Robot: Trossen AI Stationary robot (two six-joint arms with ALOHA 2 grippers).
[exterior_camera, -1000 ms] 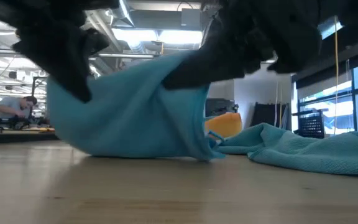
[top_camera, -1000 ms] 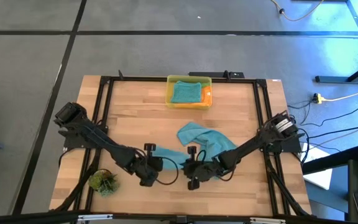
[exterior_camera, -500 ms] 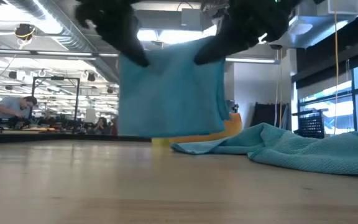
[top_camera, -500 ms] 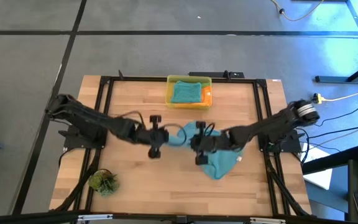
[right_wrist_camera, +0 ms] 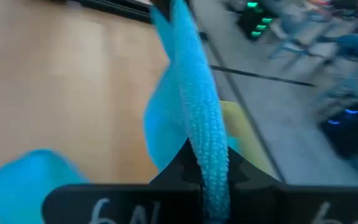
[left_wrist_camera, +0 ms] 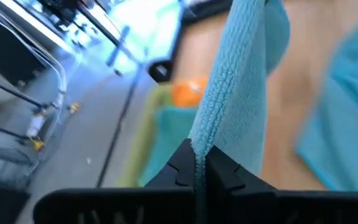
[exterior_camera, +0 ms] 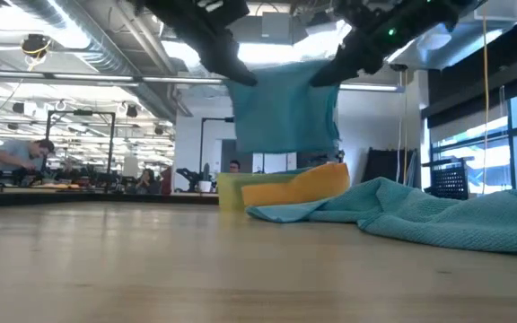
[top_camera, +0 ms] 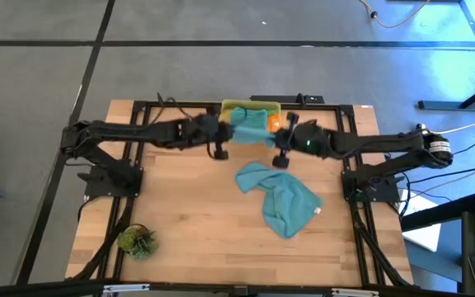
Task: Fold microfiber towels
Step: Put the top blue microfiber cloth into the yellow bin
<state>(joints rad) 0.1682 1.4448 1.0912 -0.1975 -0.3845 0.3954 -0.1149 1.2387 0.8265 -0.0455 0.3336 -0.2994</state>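
A: What had changed in that last second?

B: A second before, both arms were low at the near part of the wooden surface [top_camera: 180, 206], dragging the folded teal-blue microfiber towel [top_camera: 248, 126] along it. By this moment they had carried it up and away to the far edge, and it hung in the air right over the yellow translucent plastic bin [top_camera: 251, 106].

A: And the grip?

B: The left gripper [top_camera: 218, 137] was clamped tight on one upper corner and the right gripper [top_camera: 279, 142] on the other. Each wrist view showed the cloth pinched between closed fingers.

A: What did that mean for the task?

B: I judged this towel's folding finished and the step in hand to be placing it in the bin, where orange cloth [top_camera: 274, 125] showed beside it. The other teal-blue towel [top_camera: 283, 196] lay crumpled mid-surface, not yet folded.

A: Which way did the held towel lie?

B: Its top edge ran level from gripper to gripper, left to right across the surface, and the cloth dropped straight down from there, with its lower hem just above the bin in the low view.
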